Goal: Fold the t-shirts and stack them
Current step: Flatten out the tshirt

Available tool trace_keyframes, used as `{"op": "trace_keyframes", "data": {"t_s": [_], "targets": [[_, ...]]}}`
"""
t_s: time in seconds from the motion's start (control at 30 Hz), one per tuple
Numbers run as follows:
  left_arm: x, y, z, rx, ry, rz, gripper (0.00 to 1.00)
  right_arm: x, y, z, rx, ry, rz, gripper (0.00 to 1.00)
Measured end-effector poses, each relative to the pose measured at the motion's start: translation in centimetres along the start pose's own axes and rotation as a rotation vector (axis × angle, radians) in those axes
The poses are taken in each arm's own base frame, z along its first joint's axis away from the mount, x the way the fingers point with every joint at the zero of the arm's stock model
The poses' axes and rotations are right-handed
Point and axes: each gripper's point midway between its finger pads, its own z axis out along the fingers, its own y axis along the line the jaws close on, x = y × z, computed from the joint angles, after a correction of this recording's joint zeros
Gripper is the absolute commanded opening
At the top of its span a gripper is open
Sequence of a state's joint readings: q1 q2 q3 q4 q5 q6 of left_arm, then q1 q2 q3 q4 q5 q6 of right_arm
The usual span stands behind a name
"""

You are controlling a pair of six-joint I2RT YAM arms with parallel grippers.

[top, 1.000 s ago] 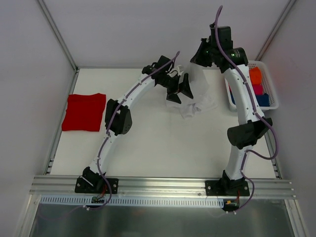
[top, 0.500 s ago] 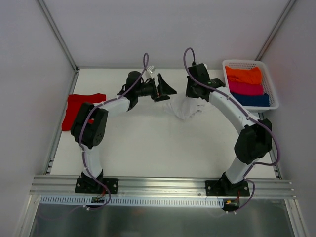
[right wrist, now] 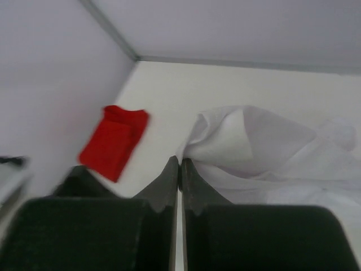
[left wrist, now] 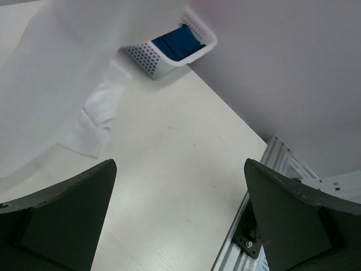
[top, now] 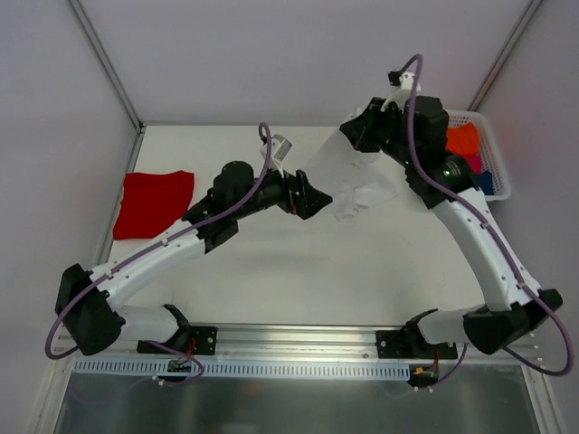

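Top external gives you the whole layout. The pale surface (top: 298,262) runs from the arm bases to the back wall. The white t-shirt (top: 351,181) is bunched at about 1 o'clock on it. One edge of the shirt rises to the right end effector (top: 351,136) and the rest trails down in a crumpled heap on the surface. The red t-shirt (top: 154,204) lies flat and folded into a neat rectangle at 9 o'clock, well apart from the white one. A white basket (top: 496,172) sits at 2 o'clock, mostly hidden behind the right arm, with orange, pink and blue cloth showing inside. The left end effector (top: 312,194) hangs just beside the white t-shirt, at its 8 o'clock side.

The wrist views settle what you cannot read from above. In the right wrist view the two fingers are pressed flat together. The white t-shirt (right wrist: 254,147) gathers right at their tips, so that end effector is clamped on the cloth. The red t-shirt (right wrist: 113,141) shows beyond at 10 o'clock.

In the left wrist view the left end effector (left wrist: 180,220) is spread wide with only bare surface (left wrist: 169,169) between its fingers. The white t-shirt (left wrist: 51,84) hangs as a thin sheet at 10 o'clock and does not touch them. This view alone shows the perforated wall of the basket (left wrist: 144,56).
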State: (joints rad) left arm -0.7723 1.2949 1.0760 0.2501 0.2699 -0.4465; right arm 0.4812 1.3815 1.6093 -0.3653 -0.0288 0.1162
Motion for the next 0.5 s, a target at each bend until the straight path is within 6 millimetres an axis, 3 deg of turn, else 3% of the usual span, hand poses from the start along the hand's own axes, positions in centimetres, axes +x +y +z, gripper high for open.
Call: {"op": "trace_keyframes", "data": {"t_s": [0.17, 0.3, 0.4, 0.5], "targets": [[5.0, 1.8, -2.4, -0.124, 0.061, -0.016, 0.99, -4.1, 9.5, -7.7, -0.43, -0.071, 0.121, 0.0], [8.7, 3.0, -4.3, -0.193, 0.12, -0.044, 0.99, -5.5, 15.8, -11.2, -0.755, -0.016, 0.248, 0.01], [8.8, 2.9, -5.5, -0.216, 0.103, -0.047, 0.99, -6.7, 19.4, -12.7, -0.926, 0.068, 0.326, 0.01], [7.7, 2.4, -5.8, -0.213, 0.061, -0.041, 0.99, -9.6, 22.1, -14.3, -1.061, 0.101, 0.373, 0.0]]}}
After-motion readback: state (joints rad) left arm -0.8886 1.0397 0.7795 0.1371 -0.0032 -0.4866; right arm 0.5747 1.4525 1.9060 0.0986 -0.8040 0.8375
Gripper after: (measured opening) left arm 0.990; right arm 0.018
